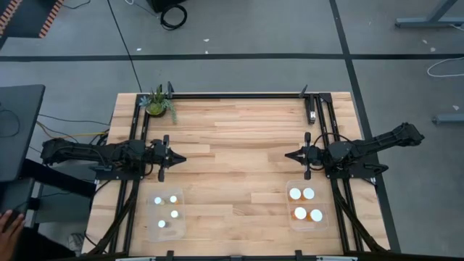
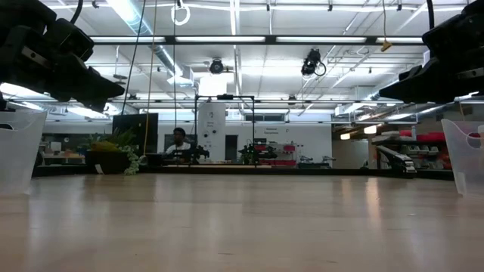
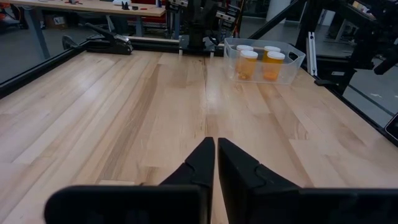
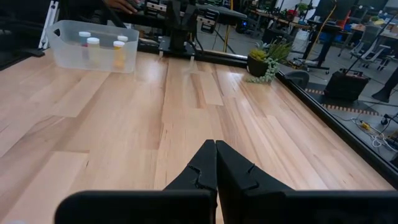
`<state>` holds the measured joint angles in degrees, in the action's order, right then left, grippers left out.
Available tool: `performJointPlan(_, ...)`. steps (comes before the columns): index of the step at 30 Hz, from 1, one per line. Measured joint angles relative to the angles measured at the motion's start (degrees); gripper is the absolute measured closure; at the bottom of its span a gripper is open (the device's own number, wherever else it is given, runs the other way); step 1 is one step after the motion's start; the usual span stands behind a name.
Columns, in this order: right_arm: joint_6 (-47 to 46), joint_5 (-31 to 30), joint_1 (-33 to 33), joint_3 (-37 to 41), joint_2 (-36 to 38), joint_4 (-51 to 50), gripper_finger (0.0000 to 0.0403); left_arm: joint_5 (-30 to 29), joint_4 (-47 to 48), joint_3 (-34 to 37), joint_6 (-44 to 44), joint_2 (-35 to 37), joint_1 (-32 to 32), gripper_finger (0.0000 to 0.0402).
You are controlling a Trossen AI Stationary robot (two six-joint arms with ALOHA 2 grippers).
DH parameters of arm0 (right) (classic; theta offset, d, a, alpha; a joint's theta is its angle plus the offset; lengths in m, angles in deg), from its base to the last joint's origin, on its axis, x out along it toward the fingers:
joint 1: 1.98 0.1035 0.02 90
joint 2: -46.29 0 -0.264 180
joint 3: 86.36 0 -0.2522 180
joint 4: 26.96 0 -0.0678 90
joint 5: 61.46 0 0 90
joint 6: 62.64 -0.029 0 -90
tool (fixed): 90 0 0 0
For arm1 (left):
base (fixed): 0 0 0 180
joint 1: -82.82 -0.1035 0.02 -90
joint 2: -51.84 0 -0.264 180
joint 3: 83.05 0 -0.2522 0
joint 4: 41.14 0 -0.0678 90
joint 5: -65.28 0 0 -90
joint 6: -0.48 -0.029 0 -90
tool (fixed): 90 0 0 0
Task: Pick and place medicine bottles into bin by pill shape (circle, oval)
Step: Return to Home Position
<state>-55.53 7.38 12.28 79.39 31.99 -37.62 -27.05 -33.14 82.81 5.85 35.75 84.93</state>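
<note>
High view: four small white-capped bottles (image 1: 174,214) sit in left bin (image 1: 177,229), four big orange bottles (image 1: 300,212) in right bin (image 1: 305,225). Left gripper (image 1: 180,159) and right gripper (image 1: 288,154) are both clenched empty, tips facing each other, each bin just beside its own arm.

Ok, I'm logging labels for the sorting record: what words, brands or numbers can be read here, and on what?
None: no text reads clearly in any view.
Orange bottles in the right bin: any label print is too small to read.
Whitish bottles in the left bin: the same.
Back wall in the low view: anything posted there is too blurred.
</note>
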Motion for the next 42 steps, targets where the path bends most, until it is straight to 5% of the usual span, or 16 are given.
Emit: performJointPlan(42,0.0,0.0,0.0,0.0,0.0,0.0,0.0396,0.0,0.0,0.0,0.0,0.0,0.0,0.0367)
